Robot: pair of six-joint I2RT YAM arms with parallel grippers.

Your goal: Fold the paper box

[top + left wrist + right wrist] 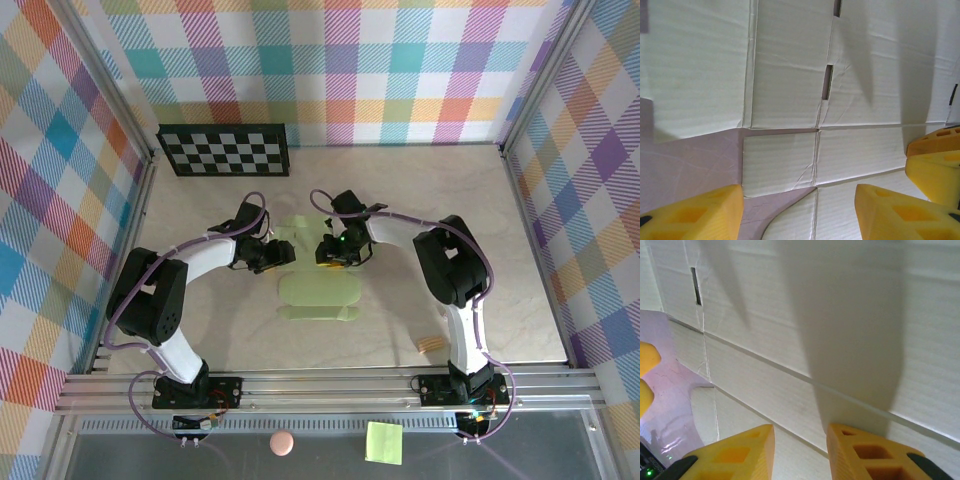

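Observation:
The paper box (320, 296) lies on the table as a pale lime-green card cut-out with creases, slots and rounded flaps. My left gripper (273, 256) is at its far left part and my right gripper (336, 250) at its far right part. In the left wrist view the card (790, 90) spreads flat under the left gripper (799, 192), whose yellow fingers (695, 215) stand wide apart with nothing between them. In the right wrist view the right gripper (801, 427) hovers close over a creased panel (790, 340), its jaws narrower but apart and empty.
A checkerboard (225, 150) leans at the back left. A small tan object (430, 345) lies near the right arm's base. A bright green sticky note (383, 442) and a pink round thing (282, 443) sit below the front rail. Plaid walls enclose the table.

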